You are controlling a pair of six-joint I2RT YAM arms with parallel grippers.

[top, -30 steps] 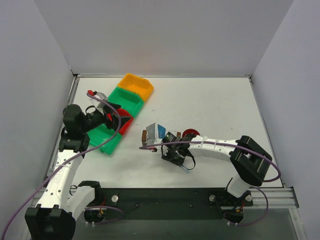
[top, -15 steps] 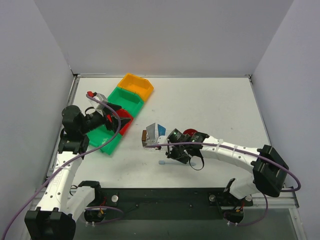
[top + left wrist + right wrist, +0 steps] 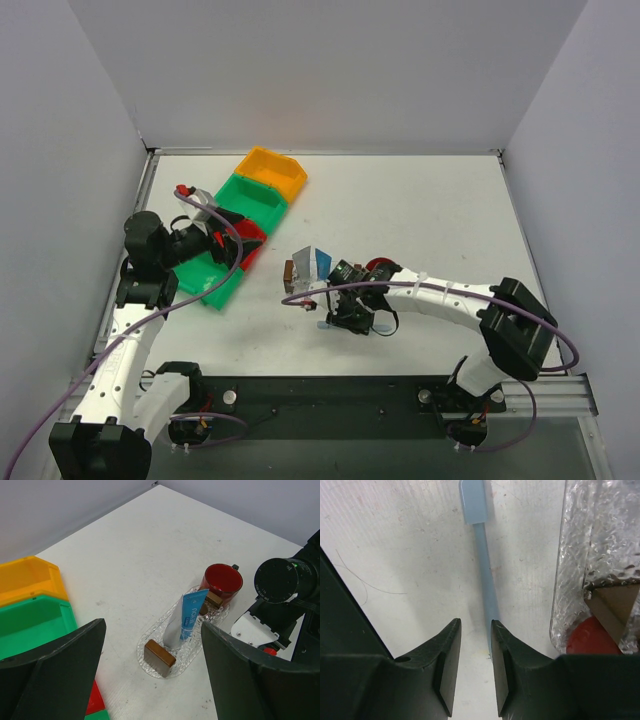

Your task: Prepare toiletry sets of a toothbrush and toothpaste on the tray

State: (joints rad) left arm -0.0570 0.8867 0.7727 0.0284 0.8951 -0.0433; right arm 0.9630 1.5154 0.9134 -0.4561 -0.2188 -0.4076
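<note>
Two grippers: right gripper slightly parted above the toothbrush handle on the table, left gripper spread wide.

Top view: high on the near side, looking down over the whole table. Left wrist looks rightward from afar, right wrist straight down, close. All three share the tray.

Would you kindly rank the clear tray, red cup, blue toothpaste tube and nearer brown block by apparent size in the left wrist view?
1. Clear tray.
2. Red cup and blue toothpaste tube: too alike to rank.
3. Nearer brown block, smallest, though nearest the camera.
</note>
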